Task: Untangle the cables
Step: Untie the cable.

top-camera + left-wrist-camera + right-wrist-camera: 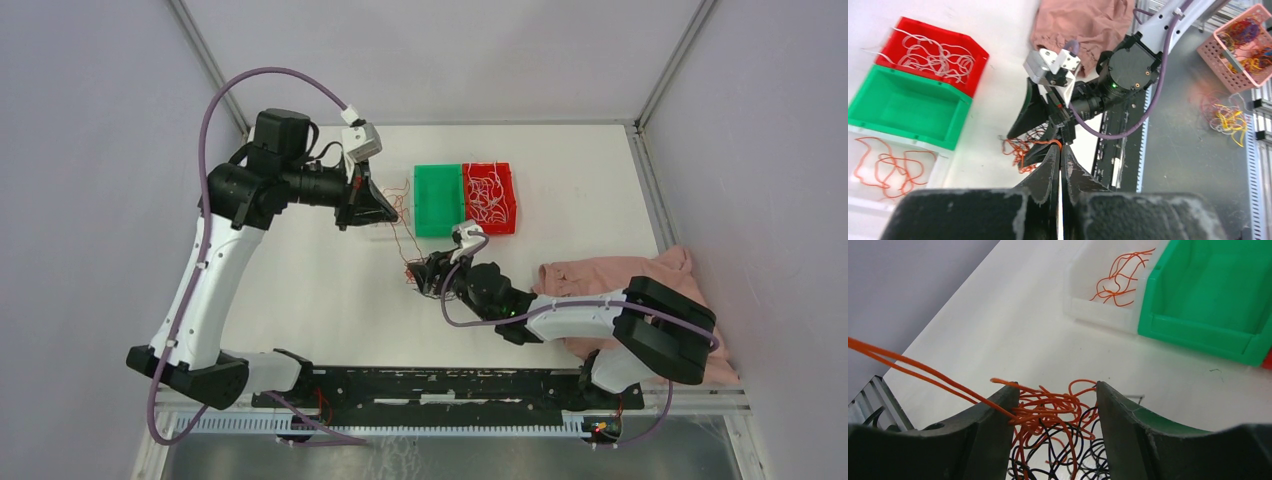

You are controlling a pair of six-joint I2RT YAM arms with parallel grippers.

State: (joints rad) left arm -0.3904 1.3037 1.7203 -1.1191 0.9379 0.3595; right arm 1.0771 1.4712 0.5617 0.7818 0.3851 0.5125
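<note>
A tangle of thin orange and black cables (413, 272) (1058, 415) hangs above the white table near the middle. My right gripper (420, 272) (1058, 390) stands level with it, its jaws wide, and the bunch fills the gap and touches both fingers. My left gripper (392, 213) (1060, 147) is shut on one orange cable (401, 240) (908, 365), raised to the upper left of the tangle. That strand runs taut from the tangle up to the left fingertips.
Three bins stand side by side at the back: a clear bin (940, 167) with orange cables, an empty green bin (438, 200), and a red bin (508, 172) with white cables. A pink cloth (620, 275) lies at the right. A pink basket (1243, 45) sits off the table.
</note>
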